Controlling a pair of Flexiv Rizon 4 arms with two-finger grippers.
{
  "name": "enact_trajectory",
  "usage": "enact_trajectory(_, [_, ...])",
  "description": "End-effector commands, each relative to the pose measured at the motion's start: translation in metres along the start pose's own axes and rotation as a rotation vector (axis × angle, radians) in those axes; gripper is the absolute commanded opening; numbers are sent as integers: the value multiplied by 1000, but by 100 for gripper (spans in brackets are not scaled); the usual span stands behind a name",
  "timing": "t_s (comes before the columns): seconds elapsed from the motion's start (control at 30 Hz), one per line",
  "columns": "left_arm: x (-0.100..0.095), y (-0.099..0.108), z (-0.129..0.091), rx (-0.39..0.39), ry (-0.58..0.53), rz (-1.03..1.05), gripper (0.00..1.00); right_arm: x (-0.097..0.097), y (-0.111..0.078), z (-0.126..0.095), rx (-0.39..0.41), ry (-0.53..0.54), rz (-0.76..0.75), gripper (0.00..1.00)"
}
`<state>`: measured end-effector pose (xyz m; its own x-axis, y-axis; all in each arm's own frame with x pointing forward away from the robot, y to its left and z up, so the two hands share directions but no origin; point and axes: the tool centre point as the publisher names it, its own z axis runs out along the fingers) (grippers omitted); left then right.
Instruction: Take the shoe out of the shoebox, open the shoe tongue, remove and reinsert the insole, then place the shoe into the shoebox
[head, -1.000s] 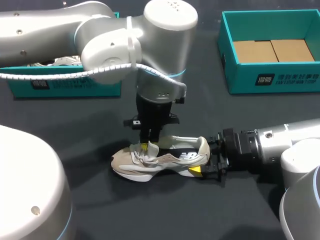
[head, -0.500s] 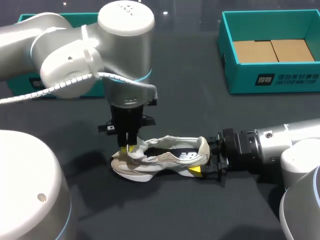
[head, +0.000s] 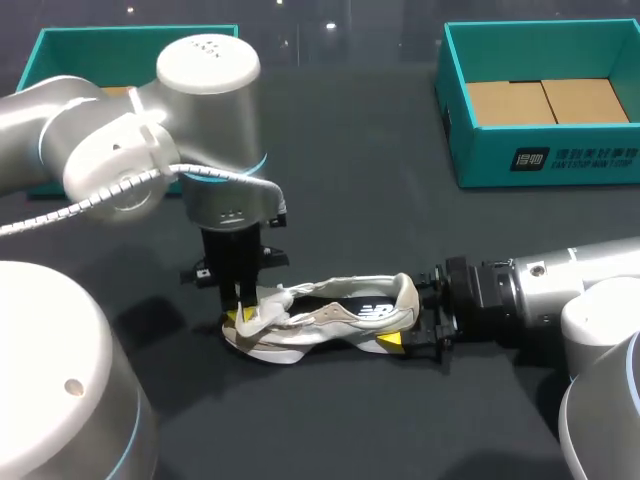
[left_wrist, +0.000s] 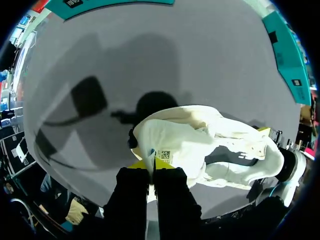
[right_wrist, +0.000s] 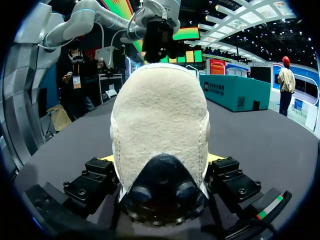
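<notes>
While both jaws clamp it — shoe (head: 340, 316) lies between.

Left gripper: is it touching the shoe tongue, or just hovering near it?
Touching. The left wrist view shows the left gripper with both yellow tips pressed together on the edge of the shoe tongue, which is pinched between them.

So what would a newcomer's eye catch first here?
The pale shoe lying mid-table, held at both ends: the left end effector pinches its tongue over the toe, the right end effector clamps the heel. Next, the open teal shoebox at the far right.
</notes>
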<state>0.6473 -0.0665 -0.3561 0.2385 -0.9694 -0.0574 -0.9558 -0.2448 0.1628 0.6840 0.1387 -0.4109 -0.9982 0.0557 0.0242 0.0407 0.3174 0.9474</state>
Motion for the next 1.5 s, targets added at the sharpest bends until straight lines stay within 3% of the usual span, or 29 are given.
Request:
enact_trajectory(0.03, [0,-1,1,-2,-9,-3,11,0,-1,1,2,0,0,0])
enact_trajectory(0.13, [-3,1,-3,-1,-8,-3,28,0,-1,1,2,0,0,0])
enact_trajectory(0.27, [-8,3,-8,3,-16,1,36,0,-1,1,2,0,0,0])
enact_trajectory(0.57, [-18,7,-22,26,-24,3,38,0,-1,1,2,0,0,0])
enact_trajectory(0.83, [-17,17,-58,132,-11,51,45,0,-1,1,2,0,0,0])
enact_trajectory(1.27, [6,19,-112,259,31,161,45,0,-1,1,2,0,0,0])
enact_trajectory(1.5, [20,25,-143,246,162,407,44,0,-1,1,2,0,0,0])
